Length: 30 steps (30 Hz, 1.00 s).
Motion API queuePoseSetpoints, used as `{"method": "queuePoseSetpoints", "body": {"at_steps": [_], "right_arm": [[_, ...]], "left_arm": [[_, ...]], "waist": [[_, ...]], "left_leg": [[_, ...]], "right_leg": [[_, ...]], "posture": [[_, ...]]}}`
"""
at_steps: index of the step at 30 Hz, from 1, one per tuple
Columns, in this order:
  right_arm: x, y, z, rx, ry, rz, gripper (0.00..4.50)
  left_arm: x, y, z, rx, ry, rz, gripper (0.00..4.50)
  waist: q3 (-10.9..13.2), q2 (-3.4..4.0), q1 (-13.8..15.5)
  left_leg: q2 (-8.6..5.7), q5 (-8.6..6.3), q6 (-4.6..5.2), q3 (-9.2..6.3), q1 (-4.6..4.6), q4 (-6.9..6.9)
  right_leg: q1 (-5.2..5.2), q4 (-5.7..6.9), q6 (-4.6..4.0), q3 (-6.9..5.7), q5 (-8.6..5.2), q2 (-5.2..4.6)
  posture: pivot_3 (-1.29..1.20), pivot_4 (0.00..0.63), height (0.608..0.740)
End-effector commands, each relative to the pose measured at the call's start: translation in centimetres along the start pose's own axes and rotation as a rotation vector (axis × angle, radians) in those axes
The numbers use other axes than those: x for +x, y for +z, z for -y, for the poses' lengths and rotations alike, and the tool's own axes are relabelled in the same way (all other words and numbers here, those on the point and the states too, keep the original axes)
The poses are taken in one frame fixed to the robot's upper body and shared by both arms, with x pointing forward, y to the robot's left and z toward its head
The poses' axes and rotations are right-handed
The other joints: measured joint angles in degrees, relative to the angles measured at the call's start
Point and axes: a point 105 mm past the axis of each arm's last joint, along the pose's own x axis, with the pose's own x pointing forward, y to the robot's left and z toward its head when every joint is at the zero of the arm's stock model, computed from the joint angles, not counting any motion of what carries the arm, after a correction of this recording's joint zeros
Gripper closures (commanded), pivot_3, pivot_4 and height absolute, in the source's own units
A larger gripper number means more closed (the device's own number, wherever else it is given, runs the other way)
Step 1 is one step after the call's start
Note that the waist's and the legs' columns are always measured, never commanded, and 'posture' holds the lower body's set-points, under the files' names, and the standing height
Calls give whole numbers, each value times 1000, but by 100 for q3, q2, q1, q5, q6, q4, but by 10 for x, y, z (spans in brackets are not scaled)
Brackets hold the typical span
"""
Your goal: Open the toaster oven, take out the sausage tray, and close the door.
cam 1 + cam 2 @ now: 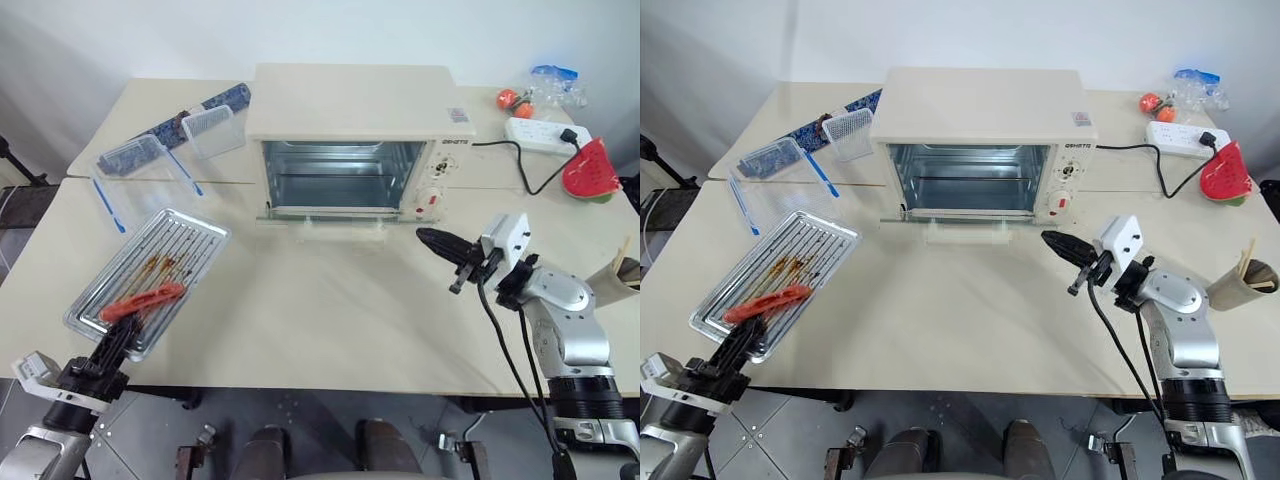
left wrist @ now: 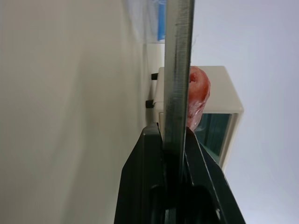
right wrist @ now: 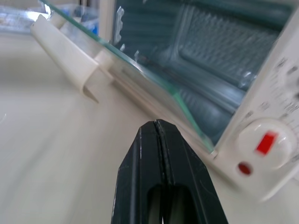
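Note:
The toaster oven [image 1: 350,110] stands at the back of the table. Its glass door [image 1: 330,222] hangs open, folded down flat, with the cream handle [image 3: 65,51] at the front. The oven cavity is empty. The sausage tray [image 1: 150,270] lies at the table's left front with a red sausage [image 1: 143,301] on it. My left gripper [image 1: 118,345] is shut on the tray's near rim [image 2: 177,70]. My right gripper [image 1: 432,240] is shut and empty. It hovers level just off the door's right front corner and points toward it.
A clear plastic container [image 1: 140,165] with blue clips and its lid [image 1: 213,130] sit behind the tray. At the back right are a power strip [image 1: 545,133], a watermelon slice [image 1: 590,170] and a plastic bag [image 1: 550,85]. A cup [image 1: 1245,283] stands at the right edge.

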Motion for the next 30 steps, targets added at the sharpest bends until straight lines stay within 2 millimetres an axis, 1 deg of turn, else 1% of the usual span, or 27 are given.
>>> {"method": "queuePoseSetpoints", "body": {"at_steps": [1,4,7,9,11,13,16,17,20,21,24,25,26,27,28,30], "right_arm": [[12,51,24,-8,-110,179,4478],[22,64,35,45,-161,243,4478],[24,68,42,80,-188,252,4478],[21,62,36,80,-137,189,4478],[6,56,14,119,33,149,4478],[-12,52,-3,165,135,105,4478],[-32,44,-23,158,209,24,3899],[-38,41,-30,146,228,1,3613],[-55,35,-50,142,287,-57,2601],[-58,34,-53,146,291,-65,2204],[-74,29,-64,139,303,-106,1247],[-79,28,-66,142,297,-117,866],[-85,28,-69,153,287,-127,637],[-90,28,-71,152,278,-140,237],[-95,28,-73,148,273,-153,41],[-107,27,-79,135,269,-193,41]], "left_arm": [[0,-1,13,24,-54,-69,4500],[2,-4,14,39,-39,-132,4500],[5,-10,16,56,-32,-217,4500],[8,-15,17,66,-21,-276,4500],[16,-27,18,74,-15,-382,4500],[22,-41,18,77,-9,-491,4500],[35,-54,18,69,-13,-598,4500],[41,-58,18,64,-16,-628,4500],[56,-68,21,59,-37,-709,4500],[60,-71,22,56,-42,-725,4500],[76,-87,27,59,-58,-834,4500],[79,-93,27,63,-59,-870,4500],[84,-101,27,71,-59,-915,4500],[88,-108,27,83,-55,-959,4500],[91,-114,26,94,-54,-997,4500],[98,-127,25,116,-52,-1062,4500]], "waist": [[0,1,-8],[0,1,-4],[0,1,16],[0,1,26],[1,2,60],[0,1,89],[2,7,122],[2,6,126],[2,7,118],[2,7,117],[2,6,141],[2,6,144],[2,7,151],[2,7,168],[2,7,181],[2,7,191]], "left_leg": [[0,0,0,3,1,0],[5,-1,-3,1,2,-2],[6,-4,-3,-3,-1,-8],[2,-7,2,-8,-3,-11],[-2,-12,8,-5,-4,-16],[-1,-26,10,-14,-4,-21],[-3,-31,12,-8,-4,-33],[-3,-31,12,-2,-3,-38],[2,-30,10,12,1,-46],[3,-30,9,13,1,-44],[1,-28,8,24,5,-36],[-1,-28,7,23,5,-31],[0,-28,7,23,4,-26],[-1,-28,8,24,4,-21],[-3,-28,8,23,3,-15],[-14,-28,9,23,3,-10]], "right_leg": [[-2,1,-1,3,1,0],[-4,1,-3,0,1,1],[-7,0,-3,-12,2,-4],[-8,0,-3,-18,2,-9],[-10,-2,-3,-18,2,-13],[-9,-4,-3,-24,2,-12],[-14,-6,-3,-24,2,-13],[-17,-7,-2,-23,2,-13],[-19,-9,-2,-23,2,-6],[-19,-11,-2,-25,2,-2],[-18,-11,0,-24,2,-2],[-16,-8,0,-25,3,0],[-15,-8,0,-24,3,1],[-13,-7,1,-23,3,0],[-11,-5,2,-23,4,-1],[-7,-6,5,-23,5,0]], "posture": [[0,150,740],[0,150,740],[0,150,740],[0,150,740],[0,150,740],[0,150,740],[0,150,740],[0,150,740],[0,150,740],[0,150,740],[0,150,740],[0,150,740],[0,150,740],[0,150,740],[0,150,740],[0,150,740]]}}
